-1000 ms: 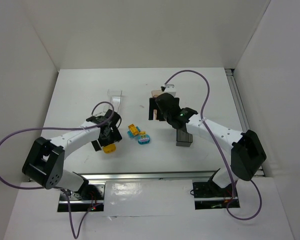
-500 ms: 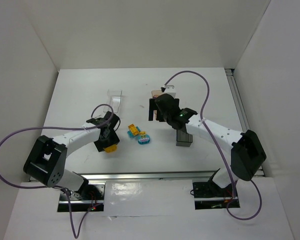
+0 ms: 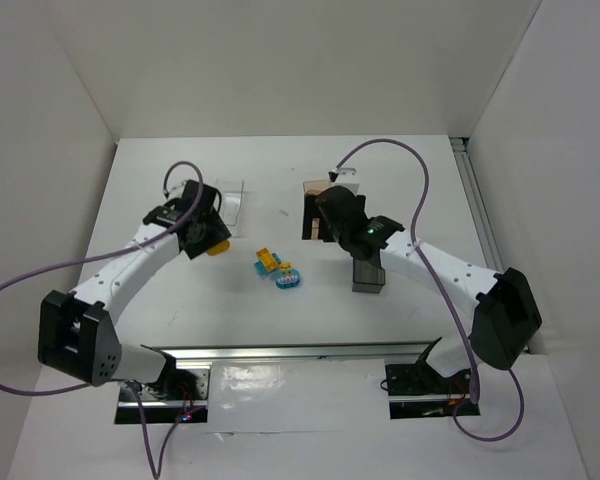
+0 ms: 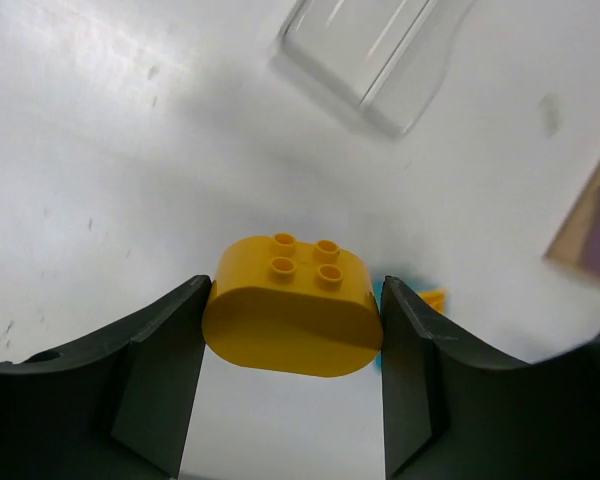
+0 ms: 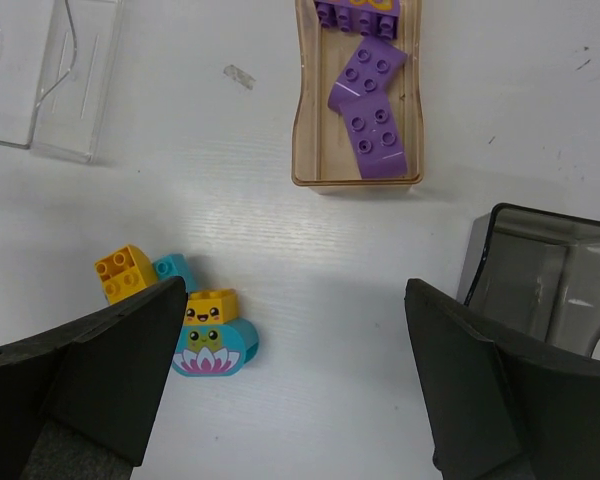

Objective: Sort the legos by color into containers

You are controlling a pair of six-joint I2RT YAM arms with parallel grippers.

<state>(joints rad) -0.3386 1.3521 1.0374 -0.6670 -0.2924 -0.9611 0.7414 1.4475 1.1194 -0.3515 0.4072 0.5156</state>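
Two arms reach over the white tabletop [image 3: 160, 190] between white walls [image 3: 280, 60]. Left gripper [image 4: 294, 300] clamps a yellow brick [image 4: 290, 325], apparently lifted, near the clear bin [image 4: 365, 50]. Right gripper [image 5: 295, 300] gapes empty above loose bricks [image 5: 212, 340]; purple bricks [image 5: 372, 110] lie in the orange-tan bin [image 5: 299, 120] beyond.

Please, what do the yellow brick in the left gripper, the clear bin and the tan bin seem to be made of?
Yellow brick: probably hard moulded plastic, smooth with soft sheen, studs on top. Clear bin: probably thin transparent plastic, glossy; the table shows through. Tan bin: seemingly similar plastic, tinted translucent, with shiny rim.
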